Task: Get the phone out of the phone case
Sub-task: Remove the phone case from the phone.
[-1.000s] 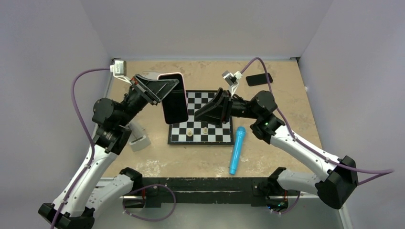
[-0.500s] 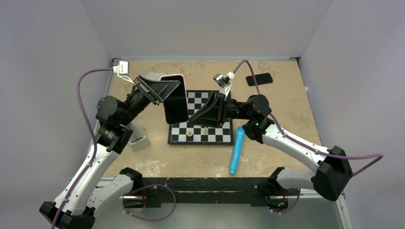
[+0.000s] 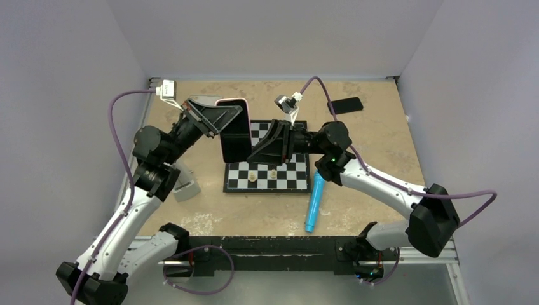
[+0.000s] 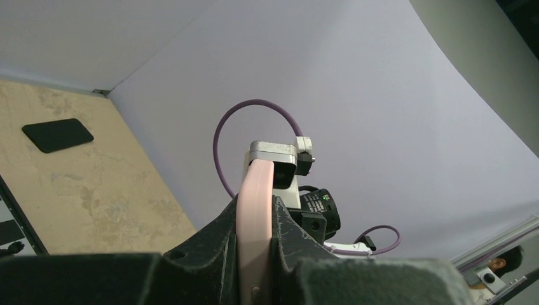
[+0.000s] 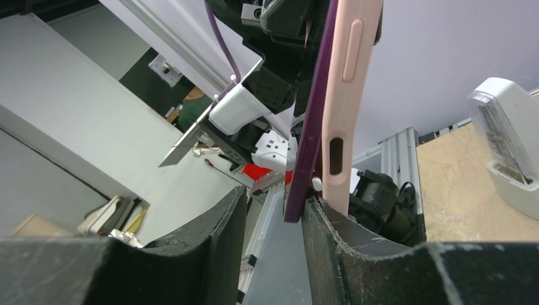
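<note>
The pink phone case (image 3: 230, 101) stands upright on edge above the chessboard, with the dark-screened phone (image 3: 235, 136) in it. My left gripper (image 3: 222, 121) is shut on the case's upper left side; in the left wrist view the pink case (image 4: 255, 216) is pinched between the jaws of that gripper (image 4: 255, 254). My right gripper (image 3: 254, 152) is open at the phone's lower right edge. In the right wrist view the purple phone (image 5: 311, 140) has parted a little from the pink case (image 5: 346, 95). Its lower corner lies inside my right gripper (image 5: 274, 210), against the right finger (image 5: 330, 222).
A chessboard (image 3: 289, 181) lies under the phone with two small pieces (image 3: 253, 176) on it. A blue marker (image 3: 315, 200) lies at its right edge. A black flat slab (image 3: 346, 105) rests at the back right, and a grey-white block (image 3: 184, 184) near the left arm.
The right arm has swung left, bringing its open jaws up to the phone's edge. The left arm has shifted slightly right with the case still held.
</note>
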Robot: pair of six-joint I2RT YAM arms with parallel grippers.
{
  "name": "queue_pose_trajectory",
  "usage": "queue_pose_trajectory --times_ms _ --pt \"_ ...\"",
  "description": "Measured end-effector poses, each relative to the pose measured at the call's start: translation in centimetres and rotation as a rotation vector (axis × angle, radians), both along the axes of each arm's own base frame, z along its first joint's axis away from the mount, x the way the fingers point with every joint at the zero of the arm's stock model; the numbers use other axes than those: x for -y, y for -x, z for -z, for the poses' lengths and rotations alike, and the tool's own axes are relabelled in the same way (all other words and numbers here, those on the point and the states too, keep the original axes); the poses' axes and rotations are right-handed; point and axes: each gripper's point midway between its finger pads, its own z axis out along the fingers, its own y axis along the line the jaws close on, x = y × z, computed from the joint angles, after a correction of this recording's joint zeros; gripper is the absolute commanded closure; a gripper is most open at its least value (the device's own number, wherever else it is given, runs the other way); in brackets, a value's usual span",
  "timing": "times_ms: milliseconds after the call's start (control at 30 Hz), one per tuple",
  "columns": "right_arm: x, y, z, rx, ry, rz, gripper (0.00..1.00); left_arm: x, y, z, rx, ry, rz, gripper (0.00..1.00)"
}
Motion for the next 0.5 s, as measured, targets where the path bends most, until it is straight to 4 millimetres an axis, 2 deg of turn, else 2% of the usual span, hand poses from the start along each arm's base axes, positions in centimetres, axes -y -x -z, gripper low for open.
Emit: queue_pose_trajectory --times_ms 167,300,367,500 --pt "-0.8 -0.5 -0.8 0.018 0.017 -0.023 0.63 0.5 -0.3 0.1 -0.004 0.007 0.034 1.0" --pt "-1.6 -1.2 -0.7 0.005 0.051 -0.043 0.73 0.8 -0.1 0.5 0.0 -0.015 0.059 1.0" --pt "-1.9 -1.5 -0.3 -0.005 0.064 -0.051 0.82 0.9 0.0 0.8 0.011 -0.045 0.062 0.99" --pt "-2.3 -1.7 0.5 -0.022 0.078 -0.074 0.94 1.0 0.4 1.1 0.039 -0.117 0.069 0.66"
